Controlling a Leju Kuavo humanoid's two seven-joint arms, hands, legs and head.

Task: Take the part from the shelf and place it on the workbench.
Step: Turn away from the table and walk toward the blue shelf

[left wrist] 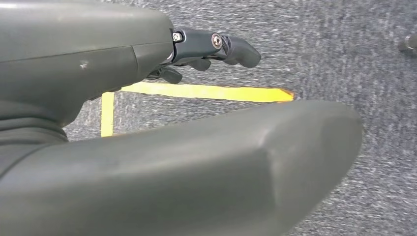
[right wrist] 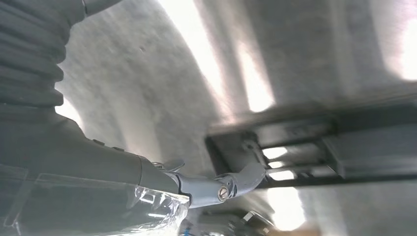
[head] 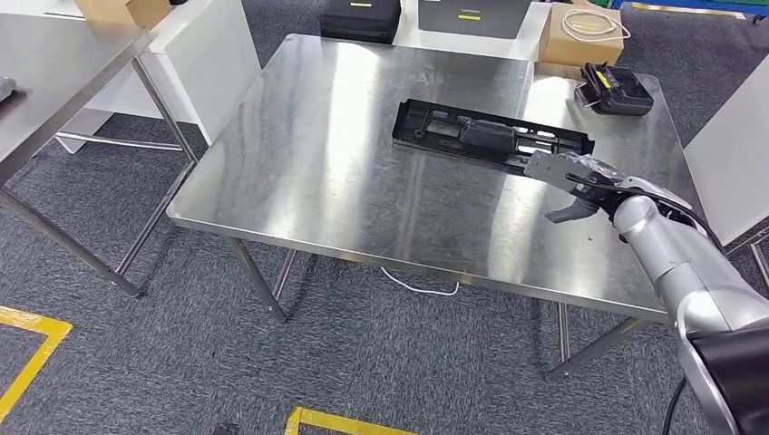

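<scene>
Bright overhead glare on workbench (head: 345, 181)

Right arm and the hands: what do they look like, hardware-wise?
The right arm is a chain of rounded silver segments ending in a black section at the frame corner, with a thin black cable beside it. The right hand is grey with dark fingers; its wrist view shows a ribbed grey cover and clear plastic film. The left hand has smooth grey covers and dark fingers with silver screws.
</scene>
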